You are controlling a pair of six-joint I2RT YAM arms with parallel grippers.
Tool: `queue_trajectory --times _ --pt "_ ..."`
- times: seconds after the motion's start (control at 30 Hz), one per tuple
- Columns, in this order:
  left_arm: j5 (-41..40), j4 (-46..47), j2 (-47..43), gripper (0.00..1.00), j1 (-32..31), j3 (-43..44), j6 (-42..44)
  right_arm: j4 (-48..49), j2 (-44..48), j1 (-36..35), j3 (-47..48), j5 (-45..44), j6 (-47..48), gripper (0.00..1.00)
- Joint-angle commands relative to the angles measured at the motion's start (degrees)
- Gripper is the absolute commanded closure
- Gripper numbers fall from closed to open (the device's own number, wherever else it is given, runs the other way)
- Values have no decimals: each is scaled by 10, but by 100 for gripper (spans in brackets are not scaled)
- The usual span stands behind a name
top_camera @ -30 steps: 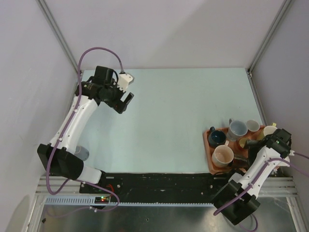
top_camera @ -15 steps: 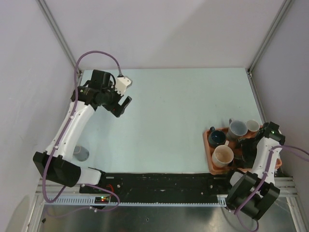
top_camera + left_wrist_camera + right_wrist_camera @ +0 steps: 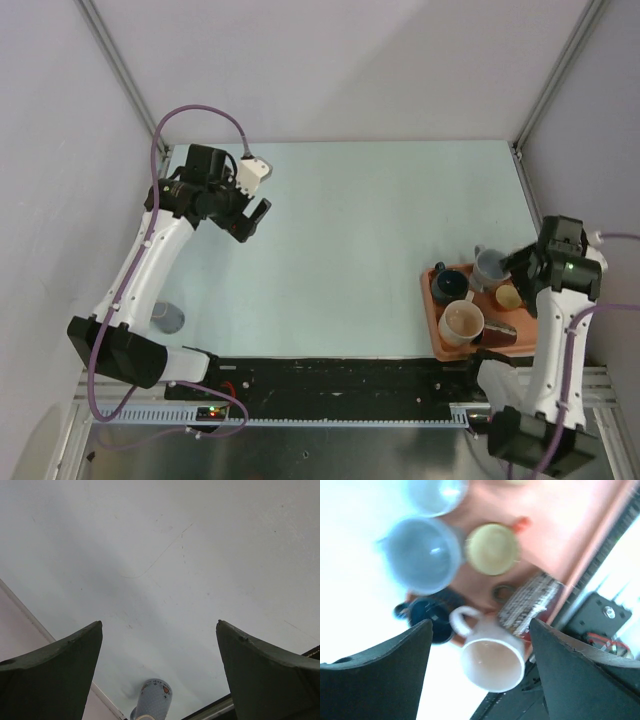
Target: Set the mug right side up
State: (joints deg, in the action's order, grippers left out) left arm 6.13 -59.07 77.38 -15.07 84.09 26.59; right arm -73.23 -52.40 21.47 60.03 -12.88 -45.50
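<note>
Mug [image 3: 168, 318] at the near-left of the table [image 3: 380, 210], close beside the left arm's lower link and well apart from all else. Looks grey with a flat closed top, so judged to be standing on its rim.

From above, also shows the left gripper [image 3: 253, 216] poised over bare table toward the far-left, spread wide and holding nothing. Well apart from the mug, so not yet placed for a grasp. At the right, shows an orange tray [image 3: 428, 300] carrying a dark blue cup [image 3: 450, 285], a blue-grey cup [image 3: 492, 265], a yellow cup [image 3: 510, 296] and a white cup [image 3: 462, 322]. All 4 mouth-up, so apparently not in need of turning. Right arm [image 3: 560, 300] raised over the tray's far-right part.

Through the left wrist camera: 2 dark fingers wide apart, with only table between them. Low in the frame, catches the mug as a small patterned white-and-blue cylinder, closed end up, near the table's edge. Probably angled so to keep the mug in sight for an approach. Calls for a long reach back toward the near edge.

Through the right wrist camera, blurred: right gripper [image 3: 480, 622] gaping and empty, looking down on the tray. Picks out the same 4 cups, each with its hollow showing. Suggests no part for this arm in the turning.
</note>
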Motion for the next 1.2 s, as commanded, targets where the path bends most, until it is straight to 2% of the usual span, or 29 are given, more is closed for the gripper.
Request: queue_trajectory --times 0.0,0.17,0.23,0.33,0.47,0.63,0.93,1.07,1.17 --pt "9 5 0 2 3 1 8 46 11 -149 62 -19 93 19" --pt "5 4 3 2 3 4 6 28 -74 -460 63 -77 75 28" --pt "3 4 2 2 2 3 6 29 -118 -561 63 -110 67 30" --pt "1 5 -2 2 3 1 6 38 -180 -635 49 -135 62 38" --pt "3 5 -6 2 3 -2 8 84 -257 -654 31 -128 79 38" --pt "0 4 -15 2 3 -9 12 145 -310 -649 -6 -106 91 36" --pt "-2 4 -20 2 8 -12 15 224 -339 -642 -83 -129 61 19" --pt "-3 4 -19 2 9 -10 17 254 -332 -635 -113 -122 55 23" --pt "-3 4 -17 2 9 -11 18 263 -327 -632 -131 -107 49 31"
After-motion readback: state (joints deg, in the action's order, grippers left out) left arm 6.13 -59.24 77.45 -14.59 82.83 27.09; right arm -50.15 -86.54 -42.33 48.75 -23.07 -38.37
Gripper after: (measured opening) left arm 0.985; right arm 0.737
